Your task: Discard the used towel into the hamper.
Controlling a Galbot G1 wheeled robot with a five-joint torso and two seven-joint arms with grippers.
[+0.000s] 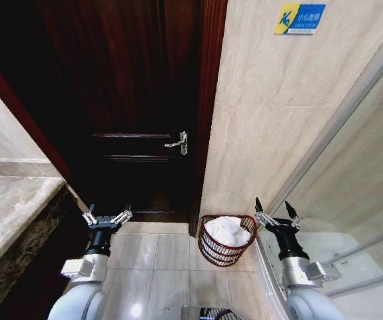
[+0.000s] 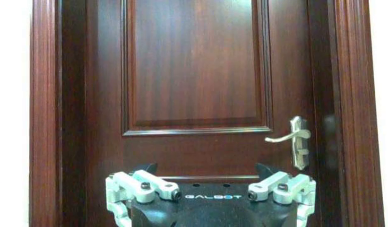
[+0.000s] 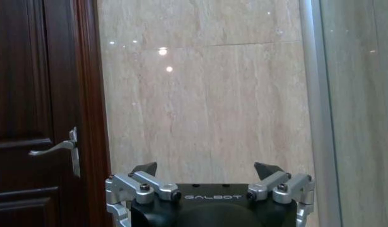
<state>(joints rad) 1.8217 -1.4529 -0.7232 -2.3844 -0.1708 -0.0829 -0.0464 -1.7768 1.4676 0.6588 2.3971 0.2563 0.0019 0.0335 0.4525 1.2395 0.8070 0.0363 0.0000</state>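
Hamper [image 1: 226,251] dark reddish-brown openwork, white towel [image 1: 227,230] inside; left end effector [image 1: 107,218], right end effector [image 1: 275,211] both spread, empty.

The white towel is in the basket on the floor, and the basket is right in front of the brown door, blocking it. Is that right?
Nearly. The white towel is in the hamper on the floor, but the hamper isn't in front of the door. The head view shows it beside the door, against the tiled wall, near the right gripper. Both grippers are open and empty; the left gripper faces the door.
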